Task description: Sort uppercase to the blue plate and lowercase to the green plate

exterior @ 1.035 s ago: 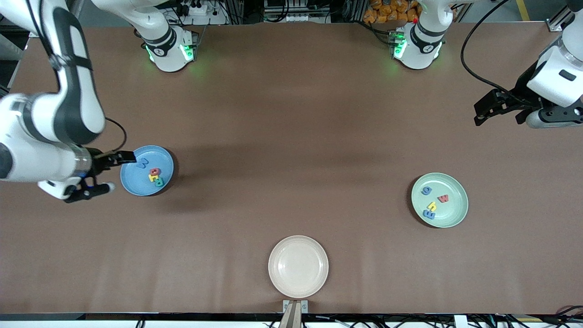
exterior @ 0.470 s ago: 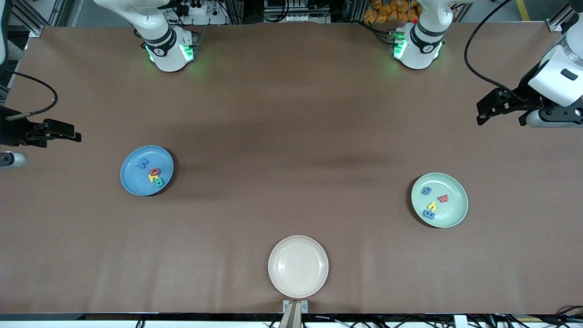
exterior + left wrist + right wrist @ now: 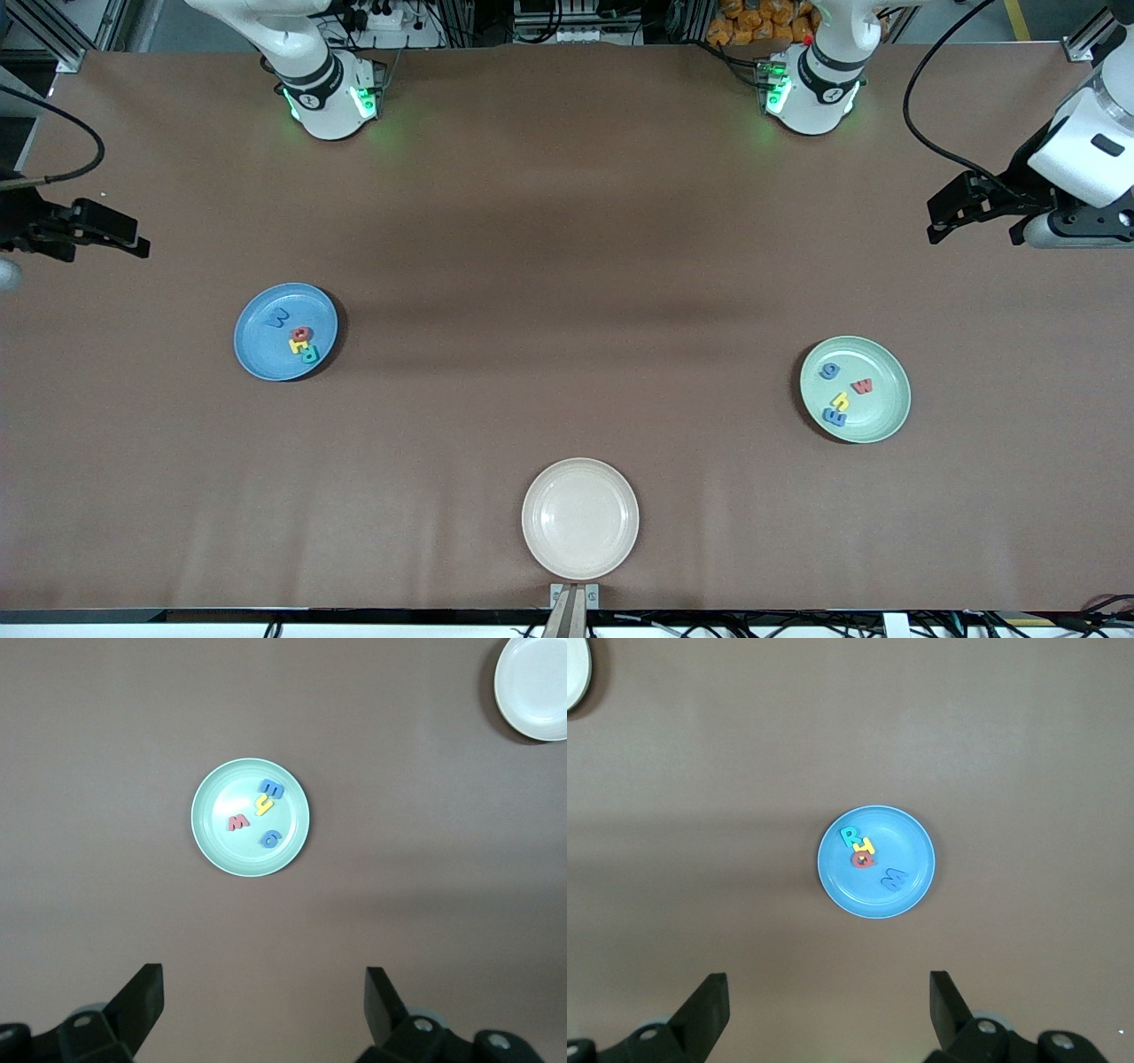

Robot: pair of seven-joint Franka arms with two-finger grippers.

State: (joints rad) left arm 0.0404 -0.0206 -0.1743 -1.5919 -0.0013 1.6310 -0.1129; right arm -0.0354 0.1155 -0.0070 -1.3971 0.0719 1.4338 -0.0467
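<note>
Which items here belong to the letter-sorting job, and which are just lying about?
Job:
- blue plate holding blue M, red Q, yellow H, green R
- green plate holding four lowercase letters

Lying about:
- cream plate

1. The right claw (image 3: pixel 133 246) is cut by the front view's edge; both fingers show.
2. The cream plate (image 3: pixel 574 673) is cut off in both wrist views.
3. In the front view, the uppercase (image 3: pixel 301 344) letters overlap but can still be read.
</note>
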